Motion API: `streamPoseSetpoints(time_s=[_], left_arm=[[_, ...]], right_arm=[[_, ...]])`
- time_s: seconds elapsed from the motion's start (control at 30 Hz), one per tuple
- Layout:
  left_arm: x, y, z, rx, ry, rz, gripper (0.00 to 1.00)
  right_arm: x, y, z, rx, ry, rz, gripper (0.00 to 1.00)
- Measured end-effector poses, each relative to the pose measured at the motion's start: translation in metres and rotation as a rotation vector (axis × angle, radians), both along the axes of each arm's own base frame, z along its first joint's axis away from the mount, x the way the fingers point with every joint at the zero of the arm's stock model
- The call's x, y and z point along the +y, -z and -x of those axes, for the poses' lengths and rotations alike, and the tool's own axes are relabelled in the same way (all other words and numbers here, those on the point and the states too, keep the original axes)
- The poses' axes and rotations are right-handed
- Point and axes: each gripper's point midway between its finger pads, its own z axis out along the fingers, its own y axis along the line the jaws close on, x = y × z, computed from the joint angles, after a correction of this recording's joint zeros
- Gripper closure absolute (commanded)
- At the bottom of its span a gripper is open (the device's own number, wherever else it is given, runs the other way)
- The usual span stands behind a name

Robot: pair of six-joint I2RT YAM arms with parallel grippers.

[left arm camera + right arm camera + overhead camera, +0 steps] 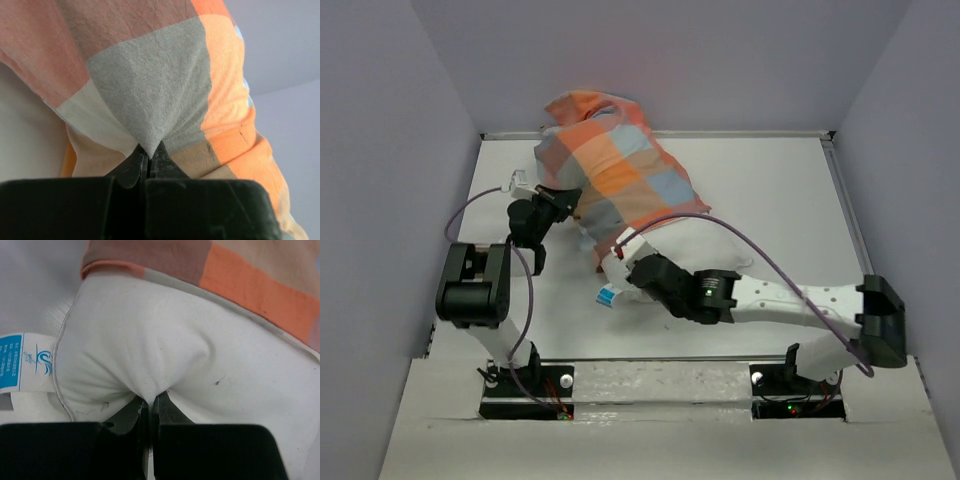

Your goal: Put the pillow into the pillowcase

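- Back wall [720, 60], left wall [380, 200] & right wall [910, 150]: plain pale lilac, no windows seen.
- Table [770, 190]: white, w/ thin metal rim [740, 133] along far edge.
- Light: soft, even.

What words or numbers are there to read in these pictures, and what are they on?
The tag at the pillow corner: a blue swirly logo, maybe an "S"; the white print on its blue strip is too blurred to read.
The pillowcase: only checks, no words.
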Motion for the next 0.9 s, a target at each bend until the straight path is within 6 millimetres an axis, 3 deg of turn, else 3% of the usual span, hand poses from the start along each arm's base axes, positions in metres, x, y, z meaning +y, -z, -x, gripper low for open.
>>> streamPoseSetpoints(time_s=[0.03,0.1,0.17,0.2,0.23,0.3,0.33,0.37,0.4,0.43,0.47,0.5,0.53,0.57,0.63,0.7,0.73,0.77,0.8,0.83,0.87,0.9], left_arm=[[0.003,-0.003,0.013,0.0,-0.017,0.003,1.0],[0.015,-0.024,0.056,-0.039,-0.075,0.008,1.0],[0.025,-0.063,0.085,-0.125,-0.133,-0.005,1.0],[0.031,-0.087,0.098,-0.184,-0.166,-0.014,1.0],[0.037,-0.123,0.117,-0.28,-0.201,-0.023,1.0],[0.045,-0.164,0.141,-0.377,-0.246,-0.047,1.0],[0.048,-0.176,0.148,-0.393,-0.261,-0.061,0.94],[0.052,-0.199,0.156,-0.411,-0.282,-0.096,0.77],[0.052,-0.214,0.159,-0.428,-0.284,-0.113,0.7],[0.053,-0.226,0.159,-0.434,-0.285,-0.134,0.59],[0.051,-0.24,0.155,-0.427,-0.275,-0.154,0.36],[0.047,-0.26,0.147,-0.445,-0.259,-0.17,0.27],[0.043,-0.267,0.138,-0.447,-0.241,-0.192,0.2],[0.035,-0.279,0.124,-0.448,-0.212,-0.212,0.06],[0.012,-0.291,0.092,-0.425,-0.148,-0.267,0.01],[-0.016,-0.279,0.063,-0.352,-0.084,-0.324,0.01],[-0.031,-0.268,0.048,-0.315,-0.052,-0.367,0.01],[-0.061,-0.25,0.034,-0.265,0.017,-0.415,0.01],[-0.078,-0.235,0.029,-0.229,0.054,-0.453,0.01],[-0.095,-0.215,0.029,-0.187,0.1,-0.497,0.01],[-0.108,-0.198,0.034,-0.149,0.138,-0.54,0.01],[-0.115,-0.184,0.043,-0.115,0.165,-0.581,0.01]], right_arm=[[-0.002,-0.008,0.004,0.002,-0.02,-0.026,1.0],[-0.01,-0.043,0.018,0.005,-0.086,-0.145,1.0],[-0.014,-0.076,0.031,0.011,-0.144,-0.263,1.0],[-0.016,-0.096,0.04,0.019,-0.181,-0.345,1.0],[-0.021,-0.117,0.049,0.024,-0.215,-0.424,1.0],[-0.027,-0.153,0.066,0.039,-0.276,-0.573,1.0],[-0.029,-0.167,0.075,0.056,-0.304,-0.641,1.0],[-0.031,-0.176,0.08,0.072,-0.317,-0.691,1.0],[-0.032,-0.182,0.083,0.085,-0.32,-0.724,1.0],[-0.032,-0.186,0.085,0.097,-0.318,-0.752,1.0],[-0.031,-0.188,0.083,0.111,-0.299,-0.78,1.0],[-0.031,-0.187,0.081,0.124,-0.282,-0.791,1.0],[-0.031,-0.182,0.074,0.144,-0.244,-0.802,1.0],[-0.033,-0.174,0.058,0.155,-0.19,-0.808,1.0],[-0.037,-0.149,0.028,0.2,-0.089,-0.817,1.0],[-0.053,-0.094,-0.019,0.286,0.076,-0.78,1.0],[-0.067,-0.063,-0.04,0.334,0.166,-0.756,1.0],[-0.08,-0.036,-0.057,0.378,0.25,-0.737,1.0],[-0.098,-0.005,-0.078,0.426,0.361,-0.727,0.98],[-0.108,0.013,-0.088,0.452,0.418,-0.719,0.93],[-0.12,0.031,-0.098,0.485,0.479,-0.72,0.87],[-0.126,0.043,-0.101,0.512,0.515,-0.719,0.69]])
